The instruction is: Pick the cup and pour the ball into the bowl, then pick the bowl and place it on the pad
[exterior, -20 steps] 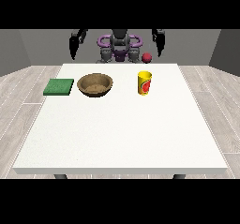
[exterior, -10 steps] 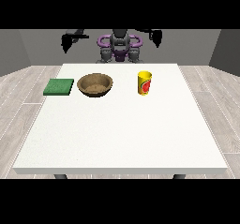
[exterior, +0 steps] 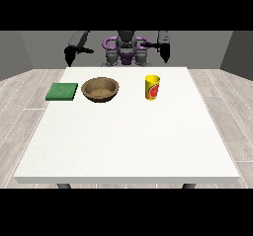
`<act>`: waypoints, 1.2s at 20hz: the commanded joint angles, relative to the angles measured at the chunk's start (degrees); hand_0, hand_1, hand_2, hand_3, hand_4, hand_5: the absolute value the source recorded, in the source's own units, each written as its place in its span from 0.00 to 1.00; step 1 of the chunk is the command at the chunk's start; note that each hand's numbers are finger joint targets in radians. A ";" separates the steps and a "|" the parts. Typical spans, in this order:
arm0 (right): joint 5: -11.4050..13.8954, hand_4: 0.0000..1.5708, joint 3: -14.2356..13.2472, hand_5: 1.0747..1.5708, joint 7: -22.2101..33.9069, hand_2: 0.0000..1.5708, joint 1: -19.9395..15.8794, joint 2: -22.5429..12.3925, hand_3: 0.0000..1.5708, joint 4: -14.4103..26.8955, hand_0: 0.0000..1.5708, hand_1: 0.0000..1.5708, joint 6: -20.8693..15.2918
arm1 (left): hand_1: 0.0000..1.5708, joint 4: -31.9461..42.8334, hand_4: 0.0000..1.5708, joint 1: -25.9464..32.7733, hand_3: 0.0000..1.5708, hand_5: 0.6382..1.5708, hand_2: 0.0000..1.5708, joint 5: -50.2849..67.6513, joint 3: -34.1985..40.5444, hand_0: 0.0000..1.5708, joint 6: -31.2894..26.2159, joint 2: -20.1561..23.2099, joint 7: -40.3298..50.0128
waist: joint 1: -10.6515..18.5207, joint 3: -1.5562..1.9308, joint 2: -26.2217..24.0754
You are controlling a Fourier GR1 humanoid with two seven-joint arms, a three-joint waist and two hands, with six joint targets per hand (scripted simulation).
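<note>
Cup (exterior: 152, 88) upright beside bowl (exterior: 100, 89), pad (exterior: 62, 91) at view's left, both hands raised, fingers unclear

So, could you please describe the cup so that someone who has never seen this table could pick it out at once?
Look at the large white table and follow its far edge, the side nearest the robot. Three things stand in a row there: a green pad, a brown bowl, and the cup at the view's right. It alone is tall, yellow, and carries a red mark.
</note>
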 commanded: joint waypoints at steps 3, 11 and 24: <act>-1.24 0.00 -4.07 0.97 -7.84 0.00 -7.03 -3.35 0.00 8.54 0.00 0.00 3.17 | 0.00 7.49 0.00 -9.43 0.00 0.87 0.00 0.01 4.25 0.00 -0.83 2.17 -5.01 | -0.21 -0.01 7.29; -0.10 0.00 -1.81 0.95 -11.52 0.00 -11.37 -1.69 0.00 10.14 0.00 0.00 3.88 | 0.00 22.36 0.00 -20.40 0.00 0.86 0.00 2.26 12.98 0.00 0.01 5.89 -12.34 | -4.26 -0.05 13.70; 0.62 0.00 -3.46 0.96 -19.25 0.00 -14.87 -4.74 0.00 19.88 0.00 0.00 7.47 | 0.00 38.41 0.00 -27.21 0.00 0.81 0.00 2.72 16.07 0.00 1.07 6.11 -22.86 | -6.05 -0.04 17.05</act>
